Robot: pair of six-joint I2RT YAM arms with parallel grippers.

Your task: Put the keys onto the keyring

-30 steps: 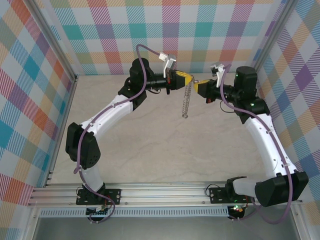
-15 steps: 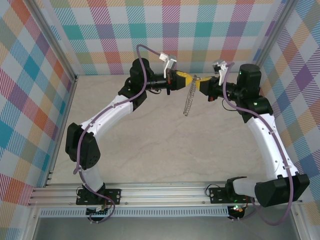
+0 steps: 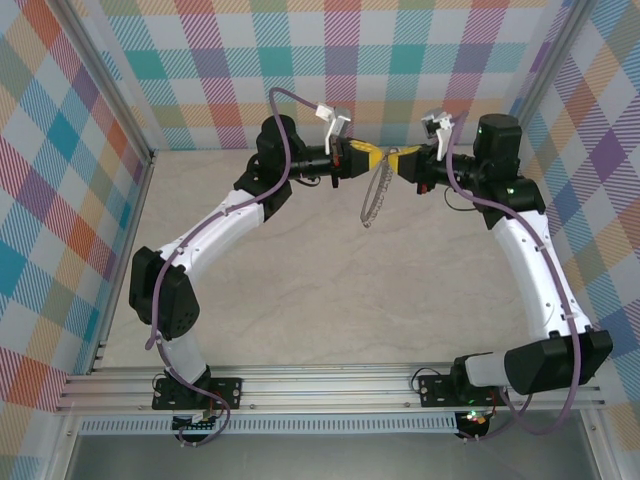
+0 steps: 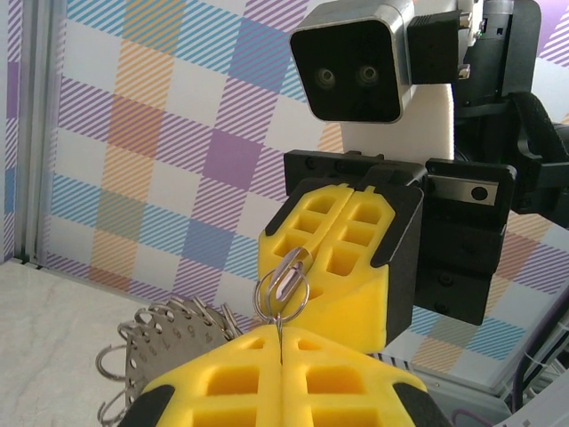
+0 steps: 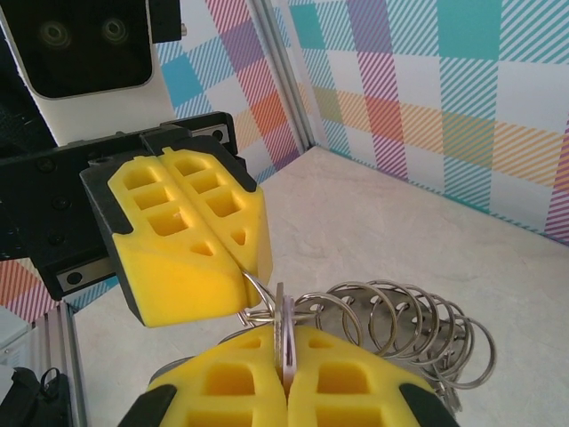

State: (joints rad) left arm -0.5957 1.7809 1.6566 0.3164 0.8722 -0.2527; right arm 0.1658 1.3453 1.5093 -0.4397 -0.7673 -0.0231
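Note:
Both yellow-padded grippers meet tip to tip above the table at the back. My left gripper [image 3: 368, 158] [image 4: 280, 331] is shut on a small wire loop [image 4: 283, 292] of the keyring [image 3: 372, 200] [image 4: 164, 331], which hangs below as a grey metal piece edged with many loops [image 5: 409, 311]. My right gripper [image 3: 398, 163] [image 5: 286, 336] is shut on the key [image 5: 284, 327]: pale lilac head between the pads, silver blade [image 4: 289, 277] poking into that small loop. In the right wrist view the left gripper [image 5: 235, 260] is just above the key.
Pale marble-look tabletop [image 3: 320, 290] lies under the arms, walled by checkered panels [image 3: 60, 150] on left, back and right. An aluminium rail [image 3: 320, 385] with both arm bases runs along the near edge.
My right gripper has moved up and slightly left, closing on the left gripper's tip. The hanging keyring has swung a little to the left. Both grippers stayed shut.

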